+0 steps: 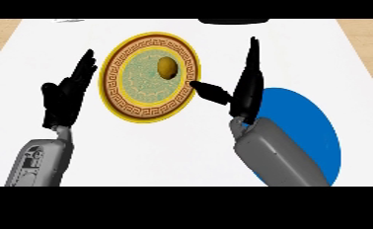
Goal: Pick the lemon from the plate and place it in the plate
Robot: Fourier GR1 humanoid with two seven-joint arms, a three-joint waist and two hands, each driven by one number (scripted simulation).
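A yellow lemon (pixel 167 67) lies on the ornate gold-rimmed plate (pixel 120 105), right of the plate's middle. A plain blue plate (pixel 313 124) sits at the lower right, partly hidden by my right forearm. My right hand (pixel 246 91) stands open just right of the ornate plate, fingers straight and pointing away, thumb reaching over the plate's right rim. It does not touch the lemon. My left hand (pixel 67 97) is open left of the ornate plate, fingers up, resting.
The white counter (pixel 291 45) spreads around both plates. A dark object (pixel 233 21) shows at the top edge. Wooden floor shows at the far corners.
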